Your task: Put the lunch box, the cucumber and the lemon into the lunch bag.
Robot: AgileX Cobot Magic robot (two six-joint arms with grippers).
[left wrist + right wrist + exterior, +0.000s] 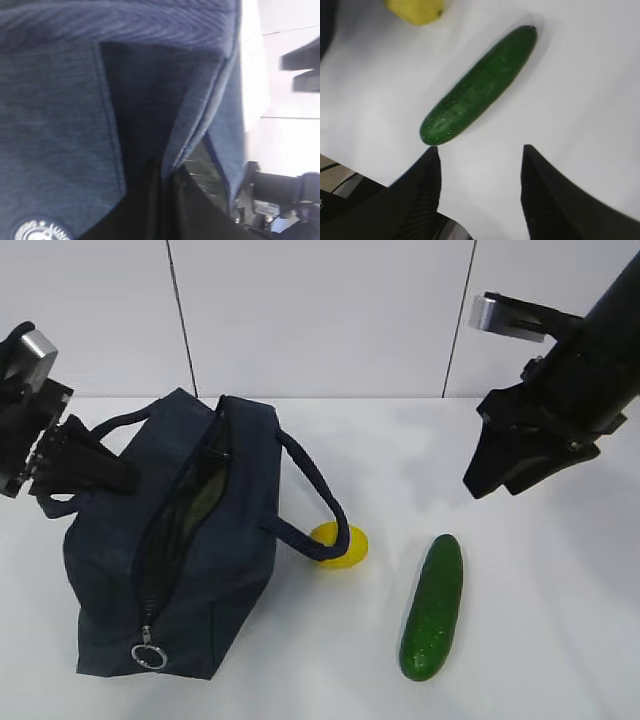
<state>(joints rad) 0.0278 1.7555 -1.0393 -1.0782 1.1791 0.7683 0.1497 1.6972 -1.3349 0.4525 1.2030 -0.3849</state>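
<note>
The navy lunch bag [185,570] lies on the white table with its top zipper open. A dull greenish surface [205,498] shows through the gap; I cannot tell whether it is the lunch box or the lining. My left gripper [118,478] is at the bag's left side, and in the left wrist view it [167,172] is shut on a fold of the bag's fabric [200,115]. The yellow lemon [345,548] sits just right of the bag, partly behind a handle. The dark green cucumber [432,608] lies further right. My right gripper [492,485] hangs open above the table, short of the cucumber [480,87], with nothing between its fingers [480,147].
The zipper's metal ring pull [148,655] hangs at the bag's near end. The right handle [315,505] loops out toward the lemon [417,10]. White wall panels stand behind the table. Bare white tabletop [540,640] lies around the cucumber.
</note>
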